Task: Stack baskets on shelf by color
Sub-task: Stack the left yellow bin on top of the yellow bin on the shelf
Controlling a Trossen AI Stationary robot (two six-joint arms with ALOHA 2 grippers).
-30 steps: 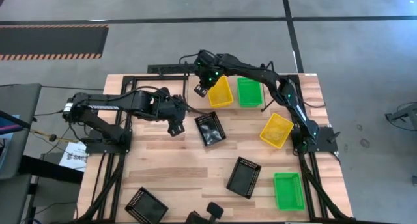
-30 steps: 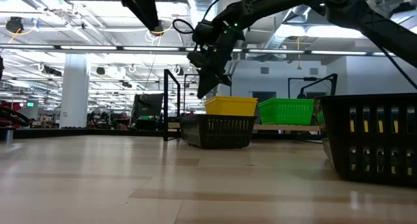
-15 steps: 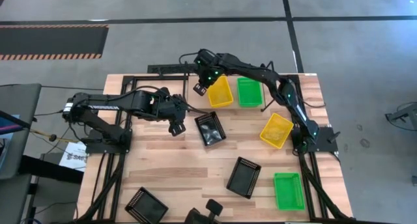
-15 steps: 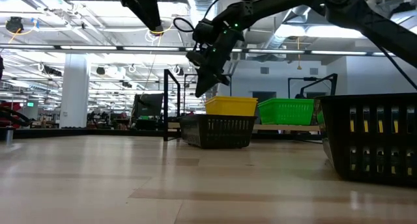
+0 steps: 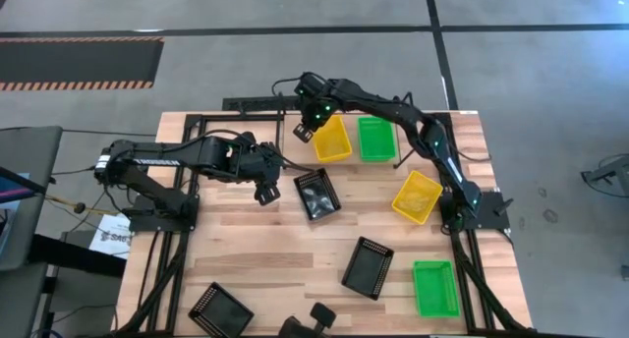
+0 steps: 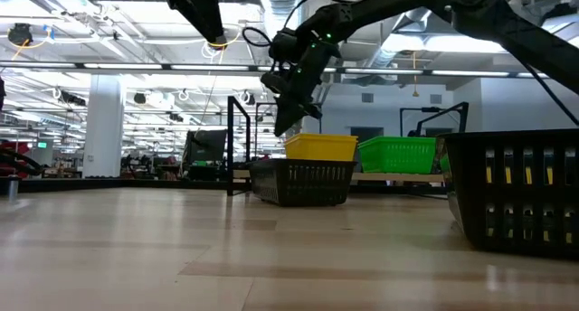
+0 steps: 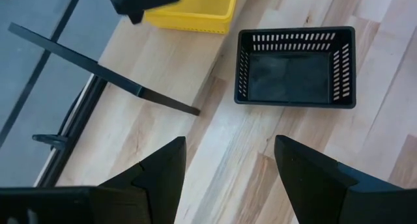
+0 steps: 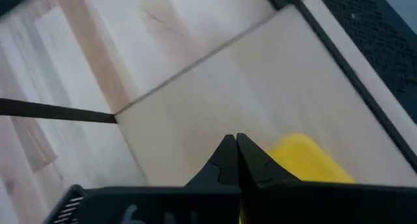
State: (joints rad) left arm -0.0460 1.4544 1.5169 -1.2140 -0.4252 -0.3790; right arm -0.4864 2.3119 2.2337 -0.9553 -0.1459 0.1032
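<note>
Item: baskets, nine expected, seven counted in the high view

On the shelf (image 5: 346,122), at the far edge of the table (image 5: 246,240): one yellow basket (image 5: 331,139) and, just beside it on the right, one green basket (image 5: 375,139). We judge these are the starts of two colour stacks, which leaves the left end of the shelf free for black

On the table, not yet sorted: a black basket (image 5: 316,195) near the shelf's left end, a second yellow basket (image 5: 417,197) on the right, a second black basket (image 5: 367,267) in the middle, a second green basket (image 5: 435,287) at near right, and a third black basket (image 5: 220,309) at near left; the dark thing at the near edge, partly cut off, is not a basket. The other two baskets we cannot find

Look: small, shallow, rectangular, with slotted sides; all stand mouth up, several skewed

Right gripper (image 5: 304,133): fingers closed with nothing between them, hanging over the shelf's left end, just beside the yellow basket. We judge it is parked clear of a delivered basket

Left gripper (image 5: 263,194): fingers about half open and empty, above the table just left of the black basket near the shelf's left end, which shows at the upper right of its wrist view. We judge it is lined up to take that one next
</note>
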